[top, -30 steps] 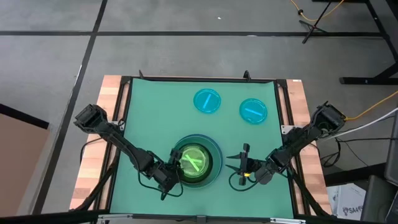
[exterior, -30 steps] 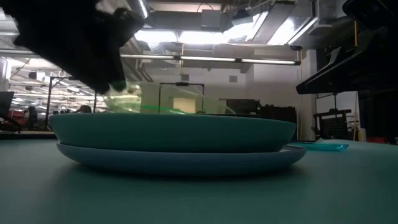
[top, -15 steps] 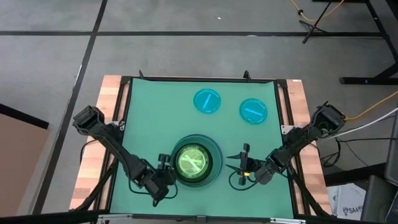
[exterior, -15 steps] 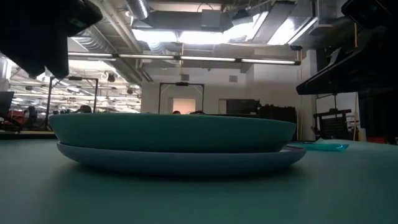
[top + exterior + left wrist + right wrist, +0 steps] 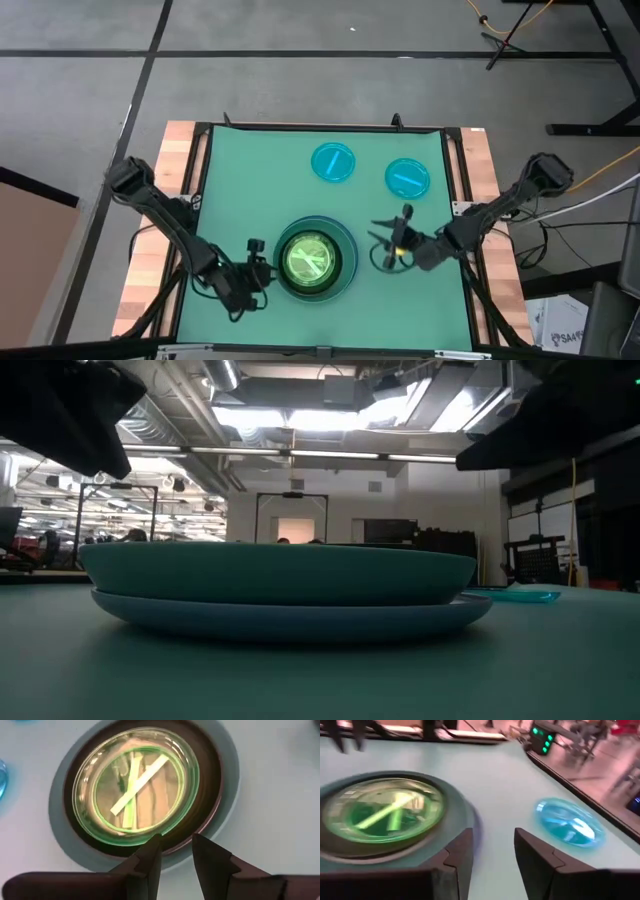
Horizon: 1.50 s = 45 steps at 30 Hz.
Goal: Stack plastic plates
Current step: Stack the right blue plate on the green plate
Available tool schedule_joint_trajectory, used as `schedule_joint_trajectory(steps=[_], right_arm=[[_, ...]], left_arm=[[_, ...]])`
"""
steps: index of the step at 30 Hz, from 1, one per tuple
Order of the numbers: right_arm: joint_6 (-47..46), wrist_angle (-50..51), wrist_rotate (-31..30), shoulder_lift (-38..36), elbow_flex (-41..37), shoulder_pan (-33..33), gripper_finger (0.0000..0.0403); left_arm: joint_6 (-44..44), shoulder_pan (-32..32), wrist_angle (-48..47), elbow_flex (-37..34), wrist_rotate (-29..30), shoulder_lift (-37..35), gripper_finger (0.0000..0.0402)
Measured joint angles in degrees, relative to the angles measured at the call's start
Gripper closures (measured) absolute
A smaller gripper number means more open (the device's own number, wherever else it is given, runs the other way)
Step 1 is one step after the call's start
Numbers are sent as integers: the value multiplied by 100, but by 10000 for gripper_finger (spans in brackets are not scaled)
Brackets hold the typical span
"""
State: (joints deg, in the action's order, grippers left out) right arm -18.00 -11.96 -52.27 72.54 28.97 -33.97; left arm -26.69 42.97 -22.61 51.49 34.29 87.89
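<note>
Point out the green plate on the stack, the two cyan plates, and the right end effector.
Green plate (image 5: pixel 311 259): high view, its centre.
Left cyan plate (image 5: pixel 333 162): high view, centre.
Right cyan plate (image 5: pixel 407 177): high view, centre.
Right end effector (image 5: pixel 389 243): high view, between fingertips.

A green-topped table (image 5: pixel 230 180) carries a stack of plates (image 5: pixel 313 260) between the two grippers, the left gripper (image 5: pixel 254 262) just beside it. Two cyan plates (image 5: pixel 333 162) (image 5: pixel 407 177) lie apart beyond the right gripper (image 5: pixel 393 238).
</note>
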Motion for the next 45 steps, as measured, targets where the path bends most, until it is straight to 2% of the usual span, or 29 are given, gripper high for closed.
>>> schedule_joint_trajectory(steps=[6,10,14,17,22,30,36,45], right_arm=[[-22,1227,723,-766,0,1022,283],[-21,1676,1489,-864,0,1797,279],[-26,2074,2143,-845,0,2475,255],[-119,2526,2193,-781,-2,2914,225],[-169,3105,2365,-569,-6,3572,195],[-314,3101,2494,209,-4,4145,193],[-321,2734,2590,747,-4,4235,213],[-588,2630,1932,1229,22,4227,253]], left_arm=[[560,-132,1878,-1208,119,-642,298],[996,-316,3255,-1918,126,-918,298],[1377,-485,4492,-2502,112,-932,298],[1521,-657,5111,-2786,79,-932,298],[1505,-840,5428,-3040,-195,-932,298],[1499,-847,5434,-3052,-197,-932,299],[1490,-847,5427,-3052,-199,-932,299],[1477,-845,5421,-3052,-199,-932,298]])
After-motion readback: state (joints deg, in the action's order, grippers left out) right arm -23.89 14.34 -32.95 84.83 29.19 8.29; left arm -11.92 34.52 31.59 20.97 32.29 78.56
